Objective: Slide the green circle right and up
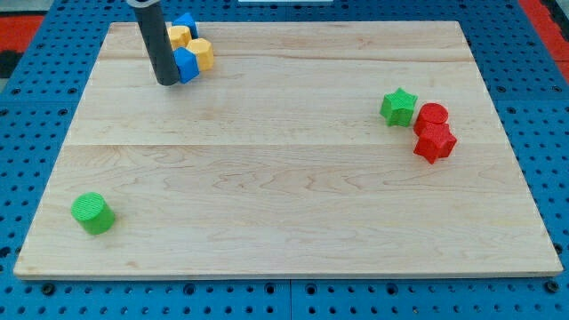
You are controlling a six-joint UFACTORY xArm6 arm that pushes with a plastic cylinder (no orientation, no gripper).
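The green circle (92,212) is a short green cylinder near the board's bottom left corner, standing alone. My rod comes down from the view's top left, and my tip (166,83) rests on the board far above and to the right of the green circle. The tip touches or nearly touches a blue block (187,65) on its right side.
Beside the tip at the top left are a yellow hexagon (202,53), a yellow block (178,36) and a second blue block (185,21). At the right are a green star (399,107), a red circle (432,116) and a red star (435,142). The wooden board (293,178) lies on blue pegboard.
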